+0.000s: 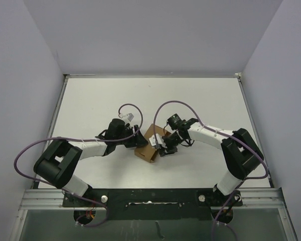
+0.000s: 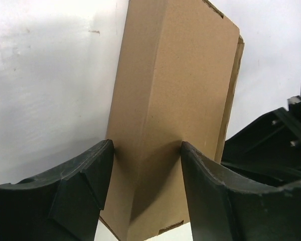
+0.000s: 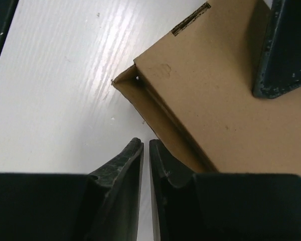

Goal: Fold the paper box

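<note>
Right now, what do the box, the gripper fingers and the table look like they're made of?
Paper box: plain brown cardboard, matte, with creased folds and cut slots. Left gripper fingers: likely black plastic, dull, rough chipped edges. Table: white, smooth, faintly streaked sheen; material unclear.

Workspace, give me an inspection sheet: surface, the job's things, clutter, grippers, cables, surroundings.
Surface: white table, faint marks.
Job's things: brown box mid-table, between the arms, folded into a rectangular shape.
Clutter: nothing seen.
Grippers: left gripper about half open and opening, fingers at the box; right gripper nearly closed, empty, beside a box corner.
Cables: purple cables loop over both arms, clear of the box.
Surroundings: pale walls on three sides; metal rail at the near edge.
</note>
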Available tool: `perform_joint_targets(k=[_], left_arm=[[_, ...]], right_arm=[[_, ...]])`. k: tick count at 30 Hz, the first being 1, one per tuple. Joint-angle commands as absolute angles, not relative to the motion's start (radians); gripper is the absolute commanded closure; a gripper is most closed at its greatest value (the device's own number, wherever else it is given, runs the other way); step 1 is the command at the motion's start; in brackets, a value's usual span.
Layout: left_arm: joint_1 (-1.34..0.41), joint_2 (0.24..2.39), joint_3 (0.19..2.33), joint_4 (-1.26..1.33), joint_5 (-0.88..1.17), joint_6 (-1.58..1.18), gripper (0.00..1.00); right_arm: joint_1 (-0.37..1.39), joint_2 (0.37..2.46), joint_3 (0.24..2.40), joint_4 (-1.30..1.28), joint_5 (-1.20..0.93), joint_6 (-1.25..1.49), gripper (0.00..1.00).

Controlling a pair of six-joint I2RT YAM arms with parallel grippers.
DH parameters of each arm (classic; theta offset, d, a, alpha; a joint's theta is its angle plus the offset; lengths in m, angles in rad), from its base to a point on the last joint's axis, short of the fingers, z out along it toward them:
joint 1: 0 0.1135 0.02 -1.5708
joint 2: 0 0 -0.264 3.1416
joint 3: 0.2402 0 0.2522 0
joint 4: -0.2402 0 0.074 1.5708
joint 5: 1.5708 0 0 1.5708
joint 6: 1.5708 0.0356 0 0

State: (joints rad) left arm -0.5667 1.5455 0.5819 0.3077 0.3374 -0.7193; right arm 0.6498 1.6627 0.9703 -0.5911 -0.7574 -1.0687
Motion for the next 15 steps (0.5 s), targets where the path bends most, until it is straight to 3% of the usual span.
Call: perform_joint_targets(k=[1, 9, 15], left_arm=[[-0.537, 1.463, 0.571, 0.278, 0.397, -0.776, 0.42], [-0.468, 1.26, 0.56, 0.138, 0.435, -0.724, 0.22], [-0.462, 1.196, 0.485, 0.092, 0.489, -0.675, 0.23]], right_arm=[[0.64, 1.596, 1.001, -0.706, -0.847, -1.282, 0.86], [0.621, 1.582, 0.992, -0.723, -0.915, -0.992, 0.86], [0.617, 1.589, 0.98, -0.646, -1.008, -0.65, 0.88]])
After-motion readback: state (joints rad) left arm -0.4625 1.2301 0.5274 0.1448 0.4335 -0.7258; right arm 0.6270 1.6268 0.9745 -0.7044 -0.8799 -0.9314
